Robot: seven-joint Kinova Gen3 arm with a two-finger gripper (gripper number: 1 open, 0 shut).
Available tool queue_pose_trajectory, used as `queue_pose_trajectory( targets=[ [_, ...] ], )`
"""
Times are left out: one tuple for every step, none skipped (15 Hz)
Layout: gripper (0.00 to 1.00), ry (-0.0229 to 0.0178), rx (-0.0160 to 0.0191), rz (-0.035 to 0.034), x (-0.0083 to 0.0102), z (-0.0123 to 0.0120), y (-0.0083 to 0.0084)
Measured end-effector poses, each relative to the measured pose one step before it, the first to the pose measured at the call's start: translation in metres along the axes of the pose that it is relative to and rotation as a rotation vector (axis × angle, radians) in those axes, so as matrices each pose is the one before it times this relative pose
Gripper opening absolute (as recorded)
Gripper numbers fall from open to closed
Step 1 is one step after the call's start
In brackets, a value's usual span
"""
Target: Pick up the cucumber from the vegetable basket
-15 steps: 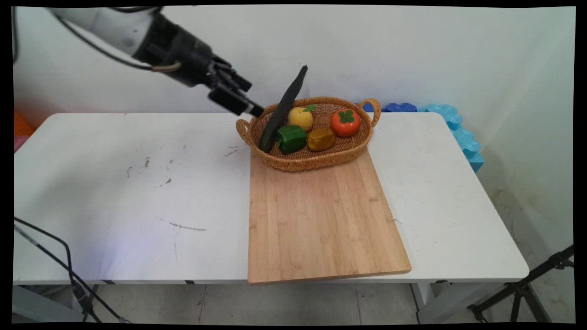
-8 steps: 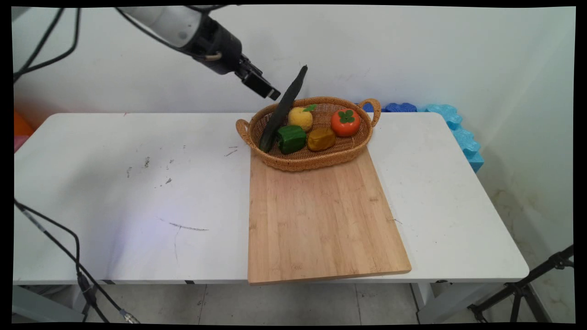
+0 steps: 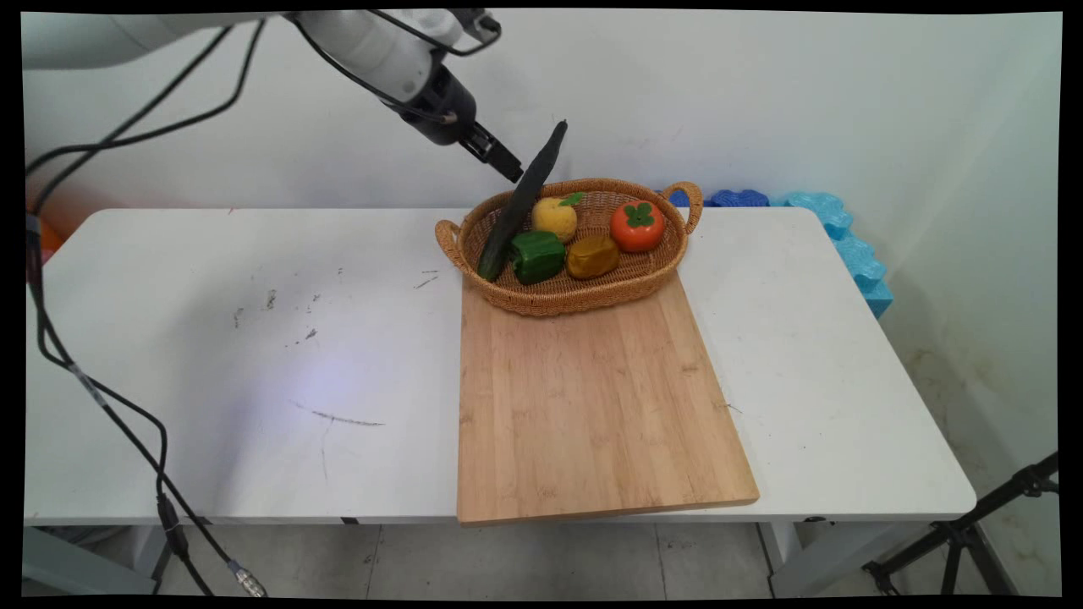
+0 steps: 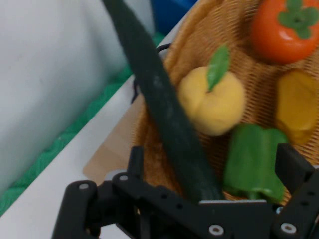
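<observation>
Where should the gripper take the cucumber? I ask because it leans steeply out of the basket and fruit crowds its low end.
Probably on the upper half of the cucumber, which stands free above the basket rim. Come from the left, where the gripper hangs, fingers across its width. Lower down, the green pepper and yellow fruit press close.
</observation>
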Motion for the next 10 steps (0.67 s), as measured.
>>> queue_pose_trajectory(
  targets=[
    [1.00,-0.01157,0.01429,-0.01608,0.00110,0.01141,-0.00201],
    [1.00,-0.01089,0.01250,-0.01465,0.00092,0.01089,-0.00159],
    [1.00,-0.00806,0.00903,-0.01139,0.00095,0.00892,-0.00101],
    [1.00,-0.00902,0.00879,-0.01197,0.00083,0.00981,-0.00090],
    [1.00,-0.00829,0.00643,-0.01053,0.00072,0.00931,-0.00041],
    [1.00,-0.00616,0.00255,-0.00808,0.00074,0.00743,0.00021],
    [1.00,-0.00369,0.00080,-0.00458,0.00050,0.00472,0.00041],
    [1.00,-0.00484,0.00018,-0.00563,0.00089,0.00668,0.00090],
    [1.00,-0.00278,0.00034,-0.00289,0.00056,0.00398,0.00057],
    [1.00,-0.00392,0.00042,-0.00393,0.00073,0.00554,0.00073]
  ],
)
